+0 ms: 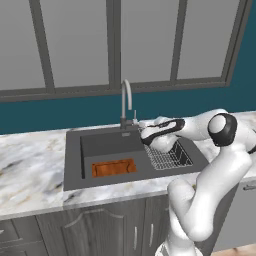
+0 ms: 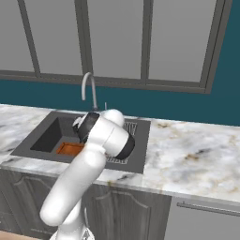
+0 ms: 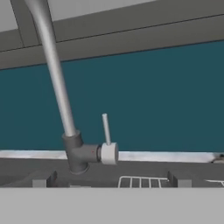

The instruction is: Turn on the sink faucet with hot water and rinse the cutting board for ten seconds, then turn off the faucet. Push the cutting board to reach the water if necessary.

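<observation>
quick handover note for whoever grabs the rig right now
End effector: open, holding nothing, just right of the sink faucet, pointed at its side lever.
Cutting board: flat on the floor of the sink, at the near side, not under the spout. Dish rack on the right.
Done: approach only; no water running.
Left: turn on hot, push board under the stream if needed, rinse, shut off.

faucet [image 3: 52, 65] spout top cut off, cutting board [image 2: 70, 149] partly behind arm
</observation>
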